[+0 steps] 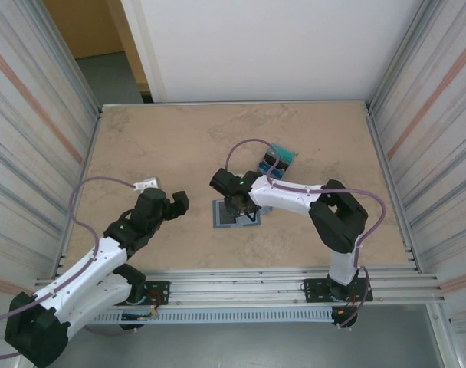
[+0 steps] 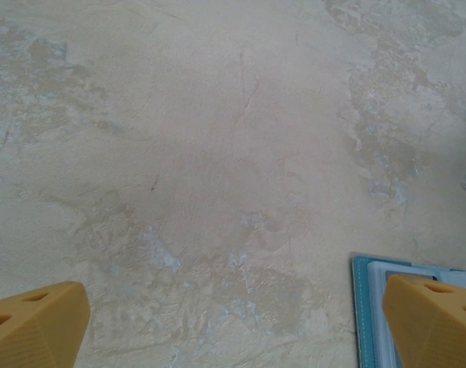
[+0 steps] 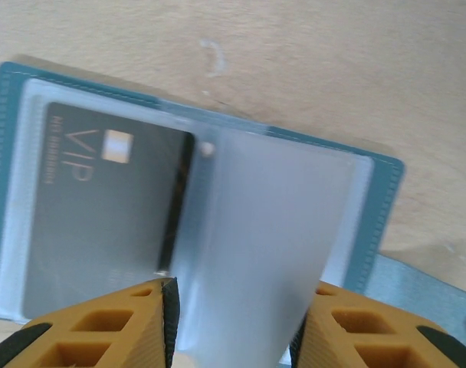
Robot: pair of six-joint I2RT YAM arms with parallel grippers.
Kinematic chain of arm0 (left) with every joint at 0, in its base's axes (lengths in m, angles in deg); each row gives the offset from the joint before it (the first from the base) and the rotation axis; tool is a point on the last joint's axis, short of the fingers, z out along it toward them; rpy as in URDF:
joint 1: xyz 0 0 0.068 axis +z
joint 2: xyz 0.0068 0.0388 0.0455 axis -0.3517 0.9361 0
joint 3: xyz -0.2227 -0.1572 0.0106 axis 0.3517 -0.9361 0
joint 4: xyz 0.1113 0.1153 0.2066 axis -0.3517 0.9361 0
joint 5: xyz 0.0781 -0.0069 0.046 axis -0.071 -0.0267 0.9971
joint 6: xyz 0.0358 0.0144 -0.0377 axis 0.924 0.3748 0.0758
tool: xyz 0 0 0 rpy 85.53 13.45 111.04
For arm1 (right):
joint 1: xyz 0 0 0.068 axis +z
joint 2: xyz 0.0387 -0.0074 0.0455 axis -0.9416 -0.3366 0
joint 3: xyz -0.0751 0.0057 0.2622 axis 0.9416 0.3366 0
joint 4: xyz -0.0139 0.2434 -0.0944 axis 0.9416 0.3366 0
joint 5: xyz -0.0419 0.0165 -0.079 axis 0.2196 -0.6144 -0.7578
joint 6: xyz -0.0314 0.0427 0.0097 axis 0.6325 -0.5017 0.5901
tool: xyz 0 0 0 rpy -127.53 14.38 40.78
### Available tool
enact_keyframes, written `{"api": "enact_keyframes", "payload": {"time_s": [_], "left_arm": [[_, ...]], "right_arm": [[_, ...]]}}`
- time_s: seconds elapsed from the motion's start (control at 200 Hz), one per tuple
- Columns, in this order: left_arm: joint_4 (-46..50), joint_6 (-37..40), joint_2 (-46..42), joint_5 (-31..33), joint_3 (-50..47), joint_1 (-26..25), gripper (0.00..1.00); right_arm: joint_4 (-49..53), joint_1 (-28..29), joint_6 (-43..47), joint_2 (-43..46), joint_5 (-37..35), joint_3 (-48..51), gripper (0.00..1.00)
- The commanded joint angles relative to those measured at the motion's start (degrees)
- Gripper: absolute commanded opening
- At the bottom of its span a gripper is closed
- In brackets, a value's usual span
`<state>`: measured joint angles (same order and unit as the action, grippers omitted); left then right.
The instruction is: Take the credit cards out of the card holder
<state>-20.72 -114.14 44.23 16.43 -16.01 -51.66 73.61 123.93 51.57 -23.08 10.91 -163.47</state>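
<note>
At the middle of the table (image 1: 179, 138), the card holder (image 3: 382, 180) lies open and flat, lining up, just in front of the right arm. The right gripper (image 3: 241, 295) hangs low over it, jaws partly spread, with a clear plastic leaf (image 3: 256, 230) of the holder lying between them. I cannot tell whether the pads touch that leaf. A grey card (image 3: 103, 207) marked VIP sits under the left-hand sleeve, so at least one card is yet to come out.

Beyond the holder, toward the far right, a clear box with teal, black and blue things in it rests apart on the table. It is probably a drop spot, set clear of the holder so loose cards do not get in the way.

The left gripper (image 2: 233, 330) hovers to the left, spread wide and empty over bare table. The holder's teal edge shows beside its right finger (image 2: 428, 322). From there it seems placed to pin the holder down if it slides.
</note>
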Motion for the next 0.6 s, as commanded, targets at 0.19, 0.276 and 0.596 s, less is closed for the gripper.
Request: {"api": "enact_keyframes", "payload": {"time_s": [0.19, 0.276, 0.596], "left_arm": [[-1.65, 1.82, 2.58, -3.31, 2.35, 0.1, 0.99], [-2.8, 2.32, 4.18, -4.19, 2.65, -0.59, 0.99], [-4.35, 5.52, 13.78, -4.06, 6.92, -6.72, 0.99]], "right_arm": [[1.01, -2.44, -2.34, 4.96, -1.76, 4.31, 0.42], [0.5, -3.1, -2.31, 5.13, -1.23, 5.14, 0.42], [-2.89, -5.62, -2.83, 5.94, 3.15, 8.55, 0.37]]}}
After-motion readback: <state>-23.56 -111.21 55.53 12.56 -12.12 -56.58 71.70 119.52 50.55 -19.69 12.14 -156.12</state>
